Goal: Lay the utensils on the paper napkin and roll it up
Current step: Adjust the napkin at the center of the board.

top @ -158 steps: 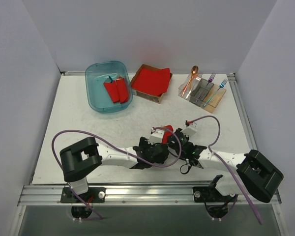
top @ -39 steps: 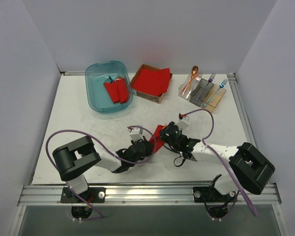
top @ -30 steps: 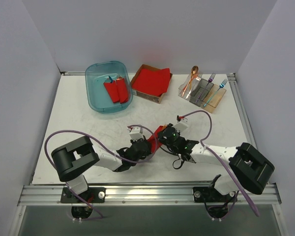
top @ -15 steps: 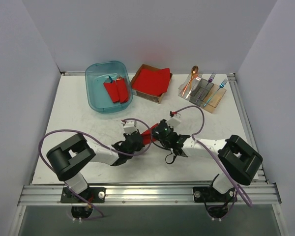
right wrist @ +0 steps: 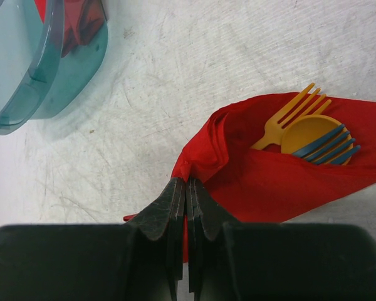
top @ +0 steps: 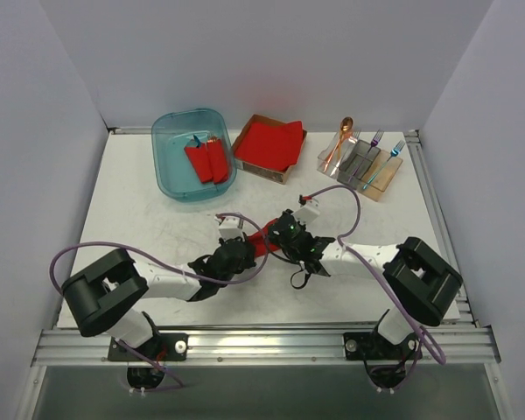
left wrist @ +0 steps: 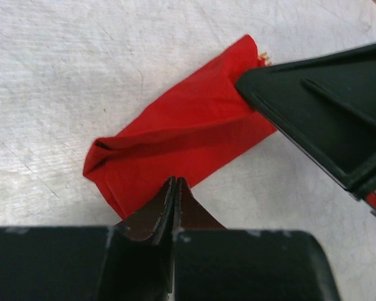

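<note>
The red paper napkin lies rolled on the table between my two grippers. In the right wrist view the roll is open at one end, where an orange-yellow fork, an orange-yellow spoon bowl and blue fork tines stick out. My right gripper is shut, its tips pinching a raised fold of the napkin. My left gripper is also shut, its tips on the near edge of the roll. From above, the left gripper and right gripper flank the roll.
A teal bin at the back left holds short red bundles. A cardboard box with a red stack stands beside it. At the back right a clear holder carries an orange spoon and two forks.
Both grippers and the red roll between them have shifted to the left and a little farther from the arm bases. The right gripper stayed shut; the left gripper has closed.
</note>
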`<state>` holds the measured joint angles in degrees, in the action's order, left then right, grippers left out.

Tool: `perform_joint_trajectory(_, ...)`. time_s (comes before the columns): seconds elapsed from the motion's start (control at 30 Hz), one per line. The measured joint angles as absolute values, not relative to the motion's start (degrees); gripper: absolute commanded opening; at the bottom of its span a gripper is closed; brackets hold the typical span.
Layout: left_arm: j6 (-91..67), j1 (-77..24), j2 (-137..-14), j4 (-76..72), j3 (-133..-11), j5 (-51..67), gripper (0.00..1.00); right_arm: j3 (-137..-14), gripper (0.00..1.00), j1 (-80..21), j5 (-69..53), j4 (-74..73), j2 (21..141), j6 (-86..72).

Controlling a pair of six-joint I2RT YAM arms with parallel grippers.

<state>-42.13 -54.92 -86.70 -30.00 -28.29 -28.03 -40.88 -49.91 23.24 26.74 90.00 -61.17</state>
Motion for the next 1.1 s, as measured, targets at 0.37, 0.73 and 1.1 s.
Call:
perform_joint_trajectory(0.37, -41.63, -54.78, -93.67, -39.09, -27.44, -22.20, 0.02, -41.30, 0.00, -49.91, 23.03, 26.76, 90.80, -60.51)
perform_joint_trajectory(0.73, -41.50, -53.84, -97.21, -43.20, -27.49, -21.82, 0.02, -41.30, 0.00, -49.91, 22.31, 26.74, 90.80, -60.49)
perform_joint_trajectory(1.1, -43.35, -53.43, -98.15, -39.88, -30.59, -23.64, 0.02, -40.82, 0.00, -50.26, 22.26, 25.67, 90.21, -61.54)
